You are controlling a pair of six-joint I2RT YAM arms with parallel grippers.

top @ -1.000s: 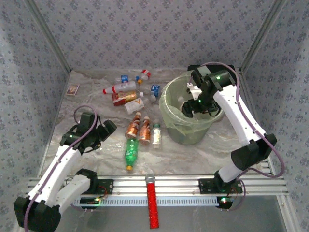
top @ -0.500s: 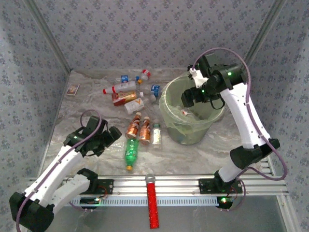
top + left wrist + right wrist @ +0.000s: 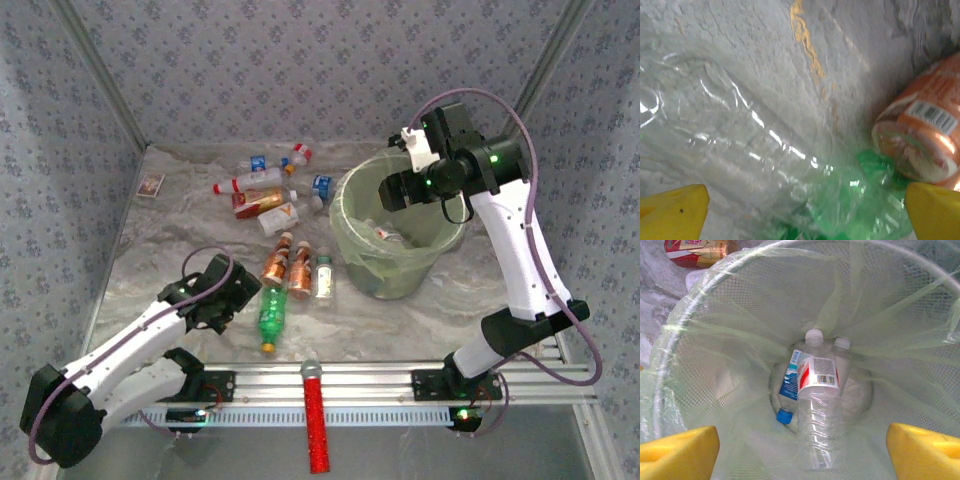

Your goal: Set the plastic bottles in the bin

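Green bottle (image 3: 270, 315) lies near the table's near edge, just right of the left gripper (image 3: 232, 292), whose fingers stand spread. Thin empty plastic (probably light, slick, easily dented), so grasp the mid-body crosswise. The right gripper (image 3: 393, 190) hangs spread-fingered over the bin (image 3: 400, 275).

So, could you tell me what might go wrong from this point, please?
The left gripper is open over a clear bottle, with a copper-orange bottle close beside one finger; closing could knock or catch that too.
The green bottle lies on its side and may roll away.
The right gripper hangs open above the bin; its loose bag could snag.
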